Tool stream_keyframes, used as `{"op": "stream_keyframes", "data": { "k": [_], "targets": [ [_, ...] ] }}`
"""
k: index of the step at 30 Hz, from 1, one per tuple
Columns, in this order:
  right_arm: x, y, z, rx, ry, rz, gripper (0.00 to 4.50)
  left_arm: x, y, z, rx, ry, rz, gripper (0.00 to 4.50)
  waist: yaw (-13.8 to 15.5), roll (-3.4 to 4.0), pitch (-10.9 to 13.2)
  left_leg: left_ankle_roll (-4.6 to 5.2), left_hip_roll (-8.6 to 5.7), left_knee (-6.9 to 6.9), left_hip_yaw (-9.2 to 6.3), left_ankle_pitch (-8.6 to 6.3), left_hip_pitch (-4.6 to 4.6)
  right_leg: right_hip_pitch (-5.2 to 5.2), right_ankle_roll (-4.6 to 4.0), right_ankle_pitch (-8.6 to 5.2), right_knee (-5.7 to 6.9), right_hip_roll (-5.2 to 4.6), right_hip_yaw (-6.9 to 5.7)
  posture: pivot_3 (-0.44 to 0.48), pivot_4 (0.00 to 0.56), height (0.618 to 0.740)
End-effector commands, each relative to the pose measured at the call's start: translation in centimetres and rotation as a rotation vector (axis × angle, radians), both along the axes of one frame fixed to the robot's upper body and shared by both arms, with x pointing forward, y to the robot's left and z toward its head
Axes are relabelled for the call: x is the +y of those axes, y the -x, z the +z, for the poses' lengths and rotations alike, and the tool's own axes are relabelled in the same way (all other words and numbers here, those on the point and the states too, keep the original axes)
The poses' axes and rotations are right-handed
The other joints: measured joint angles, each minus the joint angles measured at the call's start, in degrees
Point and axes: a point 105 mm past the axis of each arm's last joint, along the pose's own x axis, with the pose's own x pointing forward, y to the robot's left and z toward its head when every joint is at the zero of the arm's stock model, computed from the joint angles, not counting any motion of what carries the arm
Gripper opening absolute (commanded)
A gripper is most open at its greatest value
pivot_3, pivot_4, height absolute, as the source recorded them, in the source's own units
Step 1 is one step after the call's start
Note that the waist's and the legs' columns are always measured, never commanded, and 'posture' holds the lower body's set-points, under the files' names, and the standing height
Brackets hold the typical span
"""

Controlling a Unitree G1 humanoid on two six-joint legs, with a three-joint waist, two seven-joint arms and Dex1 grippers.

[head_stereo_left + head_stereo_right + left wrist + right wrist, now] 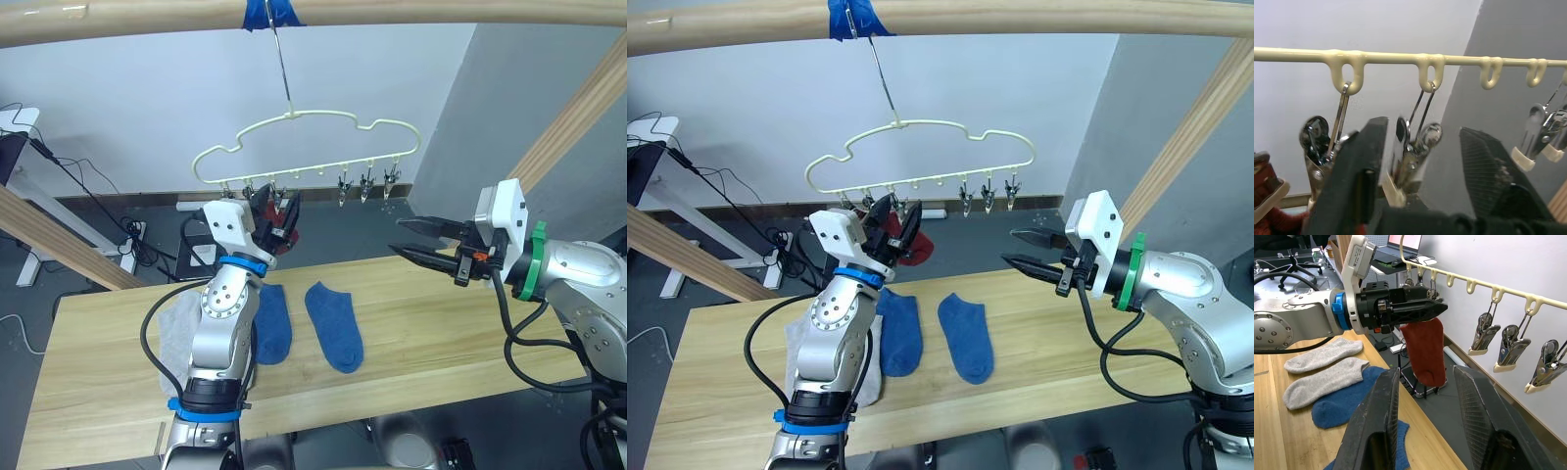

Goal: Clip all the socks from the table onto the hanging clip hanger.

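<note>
The pale yellow clip hanger (304,137) hangs by its hook from the top pole. A red sock (1425,352) hangs from one of its left clips. My left gripper (1422,129) is raised to the clip row, open, with a metal clip (1410,161) between its fingers. My right gripper (416,240) is open and empty in mid-air, right of the hanger and above the table (441,333). Two blue socks (335,325) (272,323) lie flat mid-table. Two light grey socks (1322,355) (1327,382) lie left of them, partly hidden behind my left arm in the eye views.
Round wooden poles frame the scene: one across the top (147,20), with blue tape (269,12) at the hook, and slanted ones at right (578,108) and left (59,245). Three free clips (367,186) hang at the hanger's right end.
</note>
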Motion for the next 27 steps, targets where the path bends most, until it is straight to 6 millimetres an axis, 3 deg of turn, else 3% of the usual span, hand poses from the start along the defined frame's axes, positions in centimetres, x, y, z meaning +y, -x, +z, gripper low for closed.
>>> {"op": "stream_keyframes", "data": {
  "k": [1,13,17,23,27],
  "targets": [
    [-0.01,0.46,0.68,-0.046,0.008,0.007,1.80,0.03,0.59,1.65,-0.063,-0.003,0.019,2.81,0.0,0.00,0.0,0.00,0.00,0.00,0.00,0.00,0.00,0.00,0.00,0.00,0.00,0.00,0.00,-0.318,0.250,0.714],
    [0.02,0.40,0.77,-0.042,0.001,0.008,1.80,-0.01,0.65,2.07,-0.055,-0.017,0.037,2.81,0.0,0.00,0.0,0.00,0.00,0.00,0.00,0.00,0.00,0.00,0.00,0.00,0.00,0.00,0.00,-0.318,0.250,0.714],
    [0.03,0.34,0.92,-0.042,-0.003,0.006,1.80,0.07,0.63,2.02,-0.054,-0.016,0.043,2.05,0.0,0.00,0.0,0.00,0.00,0.00,0.00,0.00,0.00,0.00,0.00,0.00,0.00,0.00,0.00,-0.318,0.250,0.714],
    [0.07,0.38,0.95,-0.034,-0.008,0.007,1.80,0.12,0.66,1.76,-0.044,-0.020,0.050,0.49,0.0,0.00,0.0,0.00,0.00,0.01,0.00,0.00,0.00,0.00,0.00,0.00,0.01,0.00,0.00,-0.312,0.249,0.714],
    [0.13,0.35,1.03,-0.033,-0.011,0.010,1.80,0.15,0.73,1.67,-0.043,-0.025,0.053,0.28,0.0,0.00,0.0,0.00,0.01,0.01,0.00,0.00,0.00,0.00,0.00,0.00,0.01,0.00,0.00,-0.312,0.249,0.714]
  ]
}}
